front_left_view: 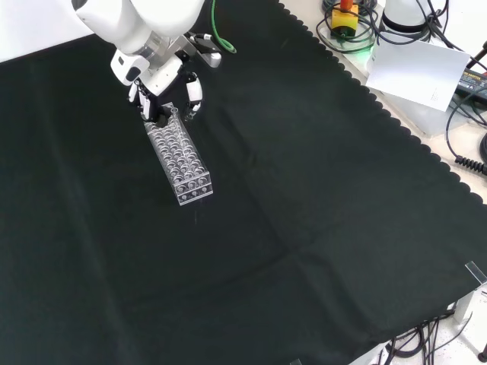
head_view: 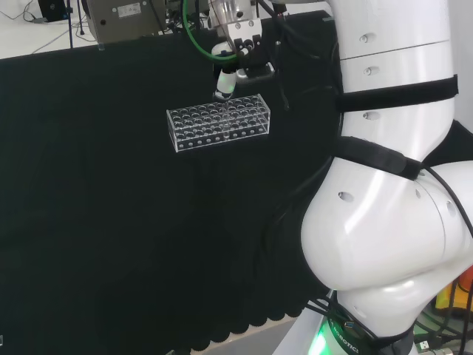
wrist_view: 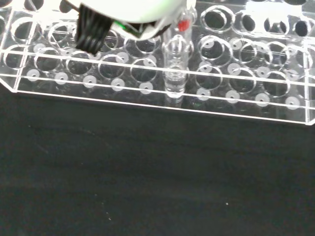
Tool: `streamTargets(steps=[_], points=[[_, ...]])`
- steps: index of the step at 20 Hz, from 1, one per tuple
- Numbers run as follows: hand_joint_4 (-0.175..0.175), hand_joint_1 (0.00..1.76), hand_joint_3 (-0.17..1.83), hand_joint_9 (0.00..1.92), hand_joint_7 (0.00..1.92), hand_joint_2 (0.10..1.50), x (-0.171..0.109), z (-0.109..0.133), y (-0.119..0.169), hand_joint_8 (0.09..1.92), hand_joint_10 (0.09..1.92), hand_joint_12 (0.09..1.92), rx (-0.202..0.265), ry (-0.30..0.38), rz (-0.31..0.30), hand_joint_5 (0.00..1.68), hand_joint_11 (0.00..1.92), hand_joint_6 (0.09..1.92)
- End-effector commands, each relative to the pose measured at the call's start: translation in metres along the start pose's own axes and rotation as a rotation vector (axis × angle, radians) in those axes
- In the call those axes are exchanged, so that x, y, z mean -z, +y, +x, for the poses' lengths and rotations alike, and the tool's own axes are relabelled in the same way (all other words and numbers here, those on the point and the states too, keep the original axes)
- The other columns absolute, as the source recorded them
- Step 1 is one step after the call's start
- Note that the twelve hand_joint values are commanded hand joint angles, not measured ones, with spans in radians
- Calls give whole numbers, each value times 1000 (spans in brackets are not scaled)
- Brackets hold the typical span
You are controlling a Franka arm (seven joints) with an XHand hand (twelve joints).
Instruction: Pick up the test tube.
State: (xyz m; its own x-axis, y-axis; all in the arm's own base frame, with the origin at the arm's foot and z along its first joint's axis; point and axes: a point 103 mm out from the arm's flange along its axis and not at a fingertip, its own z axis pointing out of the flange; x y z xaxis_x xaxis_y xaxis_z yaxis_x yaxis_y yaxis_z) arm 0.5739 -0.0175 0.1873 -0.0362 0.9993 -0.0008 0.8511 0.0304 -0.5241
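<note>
Wrist view: clear test tube (wrist_view: 175, 69) upright in rack (wrist_view: 147, 101), apparently empty.

We saw even, bright room light on a black cloth (front_left_view: 304, 228) that swallowed shadows. The arm (head_view: 392, 185) glared white in the head view. In the wrist view the hand (wrist_view: 133, 14) was blurred, while the clear rack (wrist_view: 157, 83) caught small glints.

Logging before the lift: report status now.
Black and white hand over the far end of the clear plastic test tube rack, grip state unclear. Clear glass test tube upright in the rack. Black cloth bare around it.
</note>
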Motion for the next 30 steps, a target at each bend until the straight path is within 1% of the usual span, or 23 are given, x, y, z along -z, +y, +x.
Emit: streamTargets(steps=[1, 3, 5, 7, 8, 9, 12, 14, 21, 30], points=[[-175, 1086, 767, 880, 1127, 607, -3, 7, 3, 926, 738, 1424, -6, -19, -17, 732, 411, 934], [-175, 1107, 768, 919, 1176, 611, -2, 8, 4, 898, 714, 1403, -12, -50, -31, 786, 442, 912], [-175, 1223, 558, 1013, 1153, 756, 0, 8, 4, 888, 689, 1349, -18, -80, -43, 979, 524, 892], [-175, 1274, 504, 1082, 1165, 789, 2, 8, 4, 857, 673, 1302, -23, -92, -54, 1081, 587, 853], [-175, 1285, 520, 1108, 1175, 778, 3, 8, 4, 846, 666, 1285, -25, -95, -62, 1108, 611, 840], [-175, 1328, 431, 1113, 1169, 820, 5, 7, 4, 845, 718, 1273, -28, -97, -69, 1107, 628, 831], [-175, 1391, 124, 1093, 1215, 973, 8, 6, 3, 934, 663, 1254, -32, -92, -95, 1075, 659, 754], [-175, 1400, 32, 1107, 1234, 1012, 11, 4, 2, 938, 629, 1248, -33, -83, -103, 1088, 671, 685], [-175, 1410, -3, 1194, 1287, 1002, 15, 2, 0, 854, 482, 1238, -28, -51, -104, 1165, 689, 526], [-175, 1416, -2, 1274, 1340, 981, 29, 2, -6, 755, 337, 1232, -14, -14, -89, 1216, 692, 434]])
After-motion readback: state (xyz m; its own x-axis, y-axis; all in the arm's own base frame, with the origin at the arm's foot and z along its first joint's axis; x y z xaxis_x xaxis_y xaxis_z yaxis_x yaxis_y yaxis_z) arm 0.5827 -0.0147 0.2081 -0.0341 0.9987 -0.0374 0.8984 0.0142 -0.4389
